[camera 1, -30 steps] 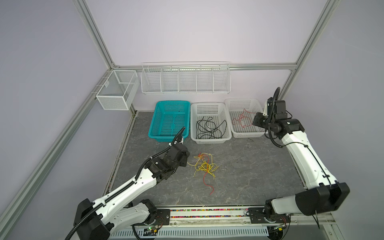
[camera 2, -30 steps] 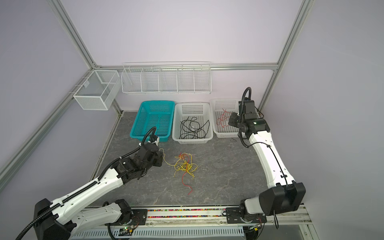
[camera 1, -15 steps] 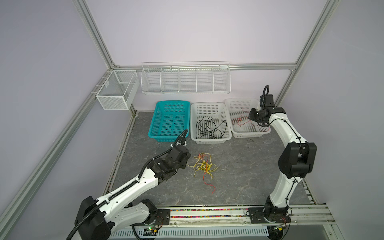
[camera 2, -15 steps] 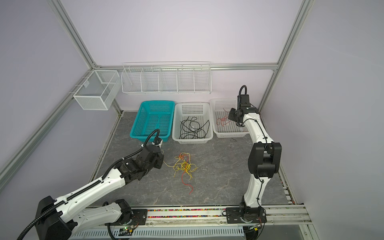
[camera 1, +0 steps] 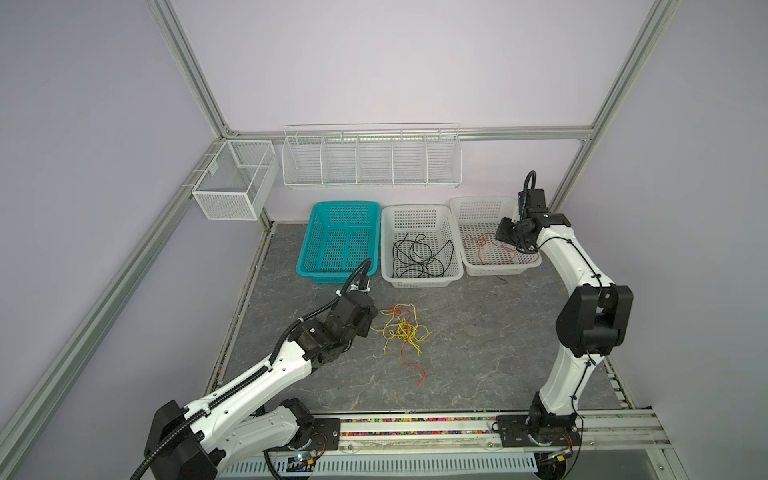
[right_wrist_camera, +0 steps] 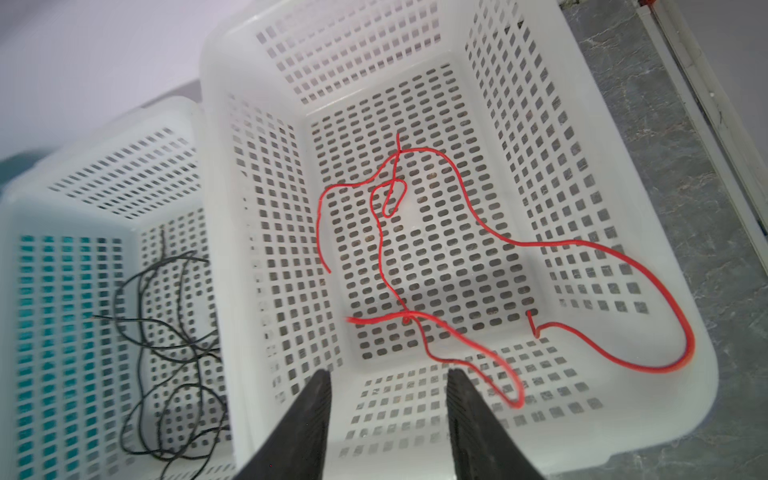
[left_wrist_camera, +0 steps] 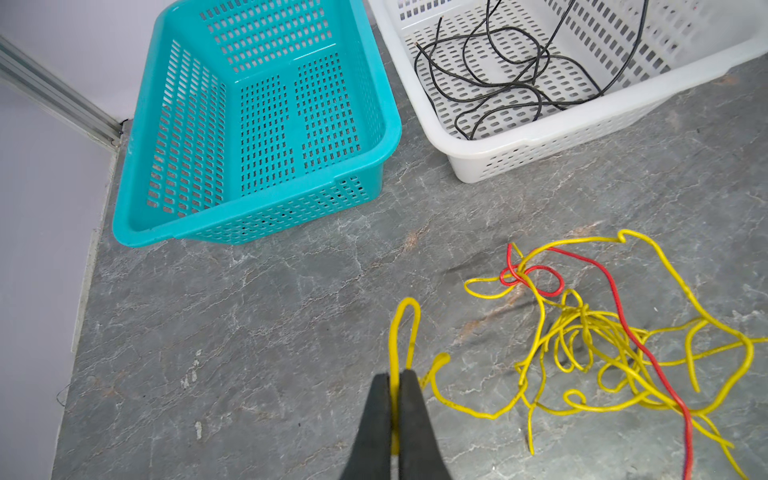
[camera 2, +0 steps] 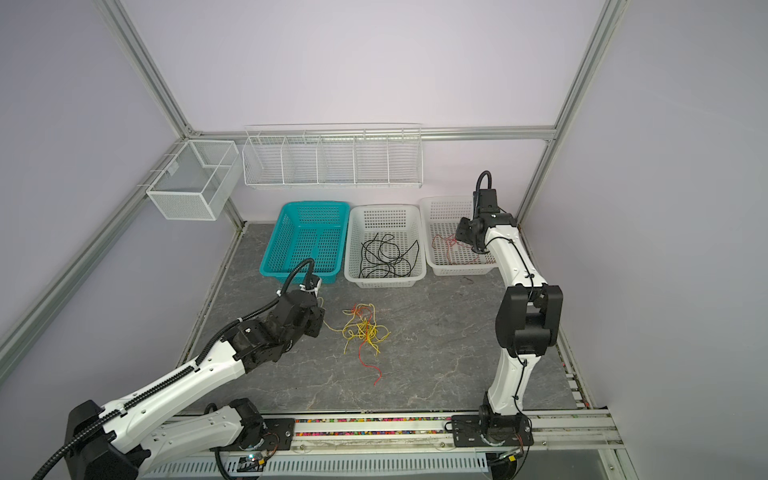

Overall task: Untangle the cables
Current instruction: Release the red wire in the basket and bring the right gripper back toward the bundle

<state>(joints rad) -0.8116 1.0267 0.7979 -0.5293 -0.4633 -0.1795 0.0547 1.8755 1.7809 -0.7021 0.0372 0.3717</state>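
Observation:
A tangle of yellow and red cables [camera 1: 403,330] [camera 2: 363,328] [left_wrist_camera: 602,345] lies on the grey table in front of the baskets. At the tangle's left side my left gripper [camera 1: 362,321] [camera 2: 316,322] [left_wrist_camera: 395,376] is shut on a yellow cable loop [left_wrist_camera: 402,324] that sticks out past its tips. My right gripper [camera 1: 505,237] [camera 2: 463,235] [right_wrist_camera: 388,374] hangs open over the right white basket [camera 1: 494,272], nothing between its fingers. Red cables [right_wrist_camera: 457,249] lie in that basket, and one blurred loop passes beside a finger [right_wrist_camera: 469,407]. Black cables [camera 1: 419,257] [left_wrist_camera: 498,79] lie in the middle white basket [camera 1: 422,282].
A teal basket [camera 1: 338,276] [left_wrist_camera: 257,220] with nothing in it stands left of the white ones, close to the left gripper. Wire racks [camera 1: 370,158] hang on the back wall, and a mesh box [camera 1: 232,183] on the left frame. A rail [camera 1: 415,428] runs along the front edge.
The right gripper has opened over the right basket and its arm has reached forward and down. The left gripper stays shut and has shifted a little toward the front.

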